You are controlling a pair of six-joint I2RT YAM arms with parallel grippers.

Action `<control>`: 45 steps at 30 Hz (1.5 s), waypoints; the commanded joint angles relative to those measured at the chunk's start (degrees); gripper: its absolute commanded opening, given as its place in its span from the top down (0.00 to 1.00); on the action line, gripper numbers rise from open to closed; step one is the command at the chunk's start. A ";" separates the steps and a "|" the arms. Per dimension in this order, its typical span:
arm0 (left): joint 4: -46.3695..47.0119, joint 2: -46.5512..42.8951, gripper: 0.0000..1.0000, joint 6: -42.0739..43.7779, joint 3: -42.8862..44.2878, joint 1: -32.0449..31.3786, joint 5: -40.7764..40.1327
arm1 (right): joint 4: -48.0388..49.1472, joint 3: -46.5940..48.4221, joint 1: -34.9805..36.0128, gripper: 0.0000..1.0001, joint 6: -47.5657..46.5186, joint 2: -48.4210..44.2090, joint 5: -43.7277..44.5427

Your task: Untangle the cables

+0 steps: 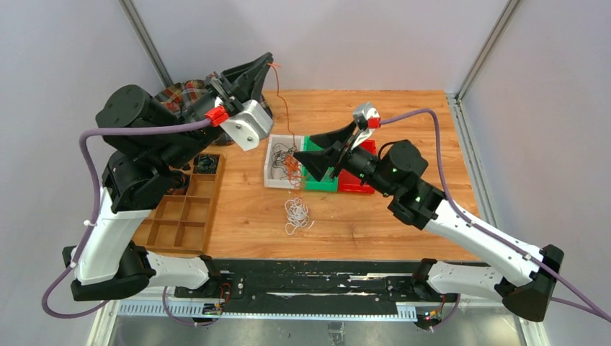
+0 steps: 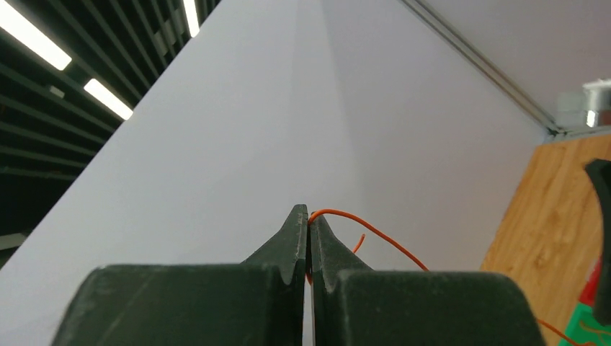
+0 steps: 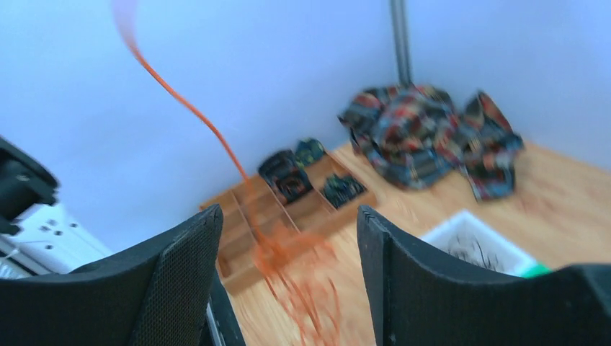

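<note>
One orange cable (image 2: 375, 232) mid-extraction: left gripper (image 2: 308, 216) clamped on its end high above the white tray (image 1: 268, 162), tangled cables (image 1: 287, 160) in that tray, right gripper (image 3: 288, 223) jaws apart at its right edge, next likely pin bundle down.

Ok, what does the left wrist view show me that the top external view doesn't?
Only the left wrist: the left gripper close up, shut, its tips pinching the orange wire. Only the top external: the tangled wires in the white tray, a loose white wire coil on the table, and the wooden organizer. Both: that orange wire trailing down from the raised left gripper.
</note>
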 commanded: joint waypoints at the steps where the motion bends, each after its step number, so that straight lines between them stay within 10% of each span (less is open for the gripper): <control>1: -1.96 -1.08 0.98 -2.91 -1.74 -0.35 1.89 | 1.03 7.10 0.73 0.32 -4.56 4.08 -9.74; 12: -2.60 -0.20 0.98 -3.60 -0.39 -0.37 2.60 | 7.77 6.77 0.73 0.65 -2.00 11.93 -7.82; 28: 0.89 3.81 0.99 -3.46 8.22 -0.45 2.58 | 19.36 -14.70 1.31 0.60 4.05 18.24 -3.23; 45: 28.17 8.69 0.99 6.67 16.13 -0.45 -6.59 | 25.48 -24.41 4.11 0.58 11.39 26.48 -0.93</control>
